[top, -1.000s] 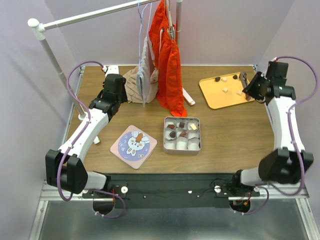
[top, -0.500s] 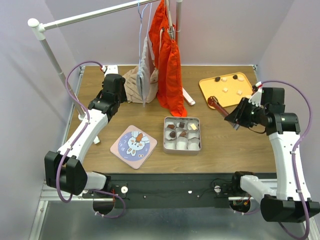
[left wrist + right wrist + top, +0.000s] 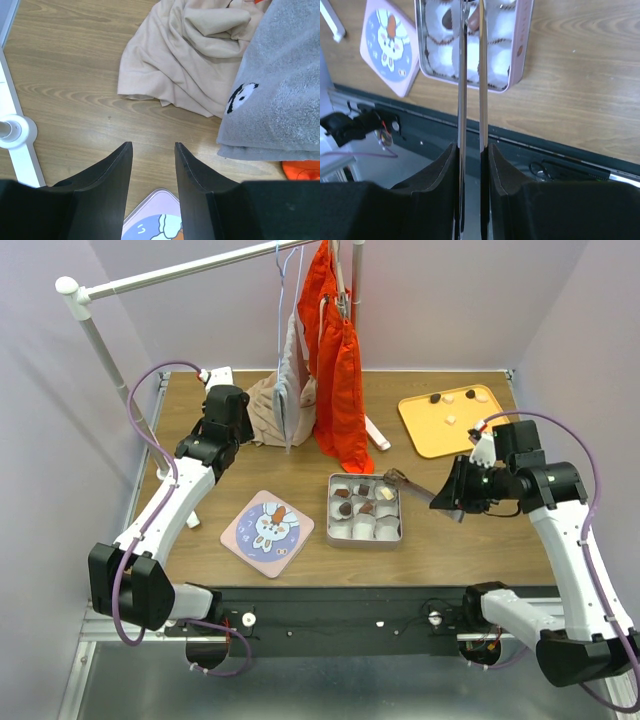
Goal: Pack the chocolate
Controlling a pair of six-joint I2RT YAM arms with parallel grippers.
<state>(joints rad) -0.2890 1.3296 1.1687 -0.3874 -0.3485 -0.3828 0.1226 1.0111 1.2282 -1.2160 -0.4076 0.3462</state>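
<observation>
My right gripper (image 3: 447, 496) (image 3: 471, 146) is shut on metal tongs (image 3: 415, 486) (image 3: 469, 75). The tong tips pinch a dark brown chocolate (image 3: 392, 477) (image 3: 473, 19) over the right side of the open tin (image 3: 365, 537) (image 3: 521, 45). The tin holds white paper cups, some with dark pieces (image 3: 344, 508) and one with a cream piece (image 3: 387, 494). More chocolates (image 3: 452, 420) lie on the orange tray (image 3: 425, 435) at the back right. My left gripper (image 3: 221, 426) (image 3: 152, 150) is open and empty above the wood at the back left.
The tin's lid with a rabbit picture (image 3: 267, 527) (image 3: 155, 220) lies left of the tin. A clothes rack (image 3: 120, 380) carries orange garments (image 3: 340, 380) and a grey towel (image 3: 280, 100) hanging down mid-table. Beige cloth (image 3: 190, 55) is heaped at the back.
My right arm has swung from the orange tray forward and left to the tin, carrying the tongs with a dark piece. The left arm has stayed still.
</observation>
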